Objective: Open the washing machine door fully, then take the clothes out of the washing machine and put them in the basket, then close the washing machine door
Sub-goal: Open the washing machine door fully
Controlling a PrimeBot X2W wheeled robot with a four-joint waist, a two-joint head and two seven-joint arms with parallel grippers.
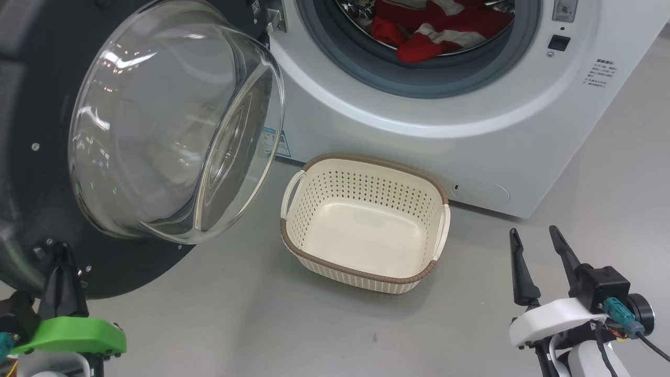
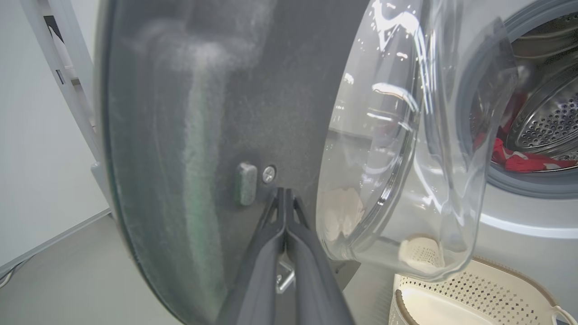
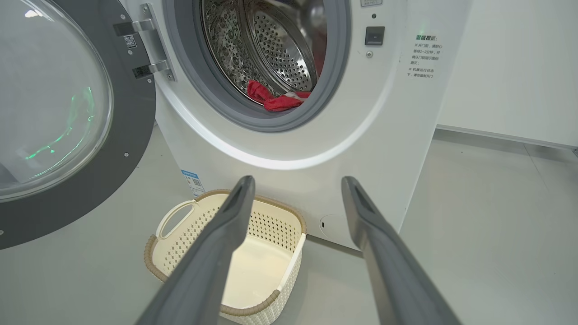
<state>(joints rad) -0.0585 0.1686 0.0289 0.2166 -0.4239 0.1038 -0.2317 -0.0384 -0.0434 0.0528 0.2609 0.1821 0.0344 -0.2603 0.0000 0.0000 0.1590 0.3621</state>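
Note:
The washing machine door stands swung out to the left, its clear glass bowl bulging toward me. My left gripper is shut, its tips against the door's black inner rim beside a small screw. Red clothes with white stripes lie in the steel drum of the white washing machine, also seen as clothes behind the grey gasket. The cream basket sits on the floor below the opening. My right gripper hangs open at the lower right, above the floor, right of the basket.
Grey floor stretches in front of the basket and to the right of the machine. A white wall runs behind on the right. A pale frame stands left of the door.

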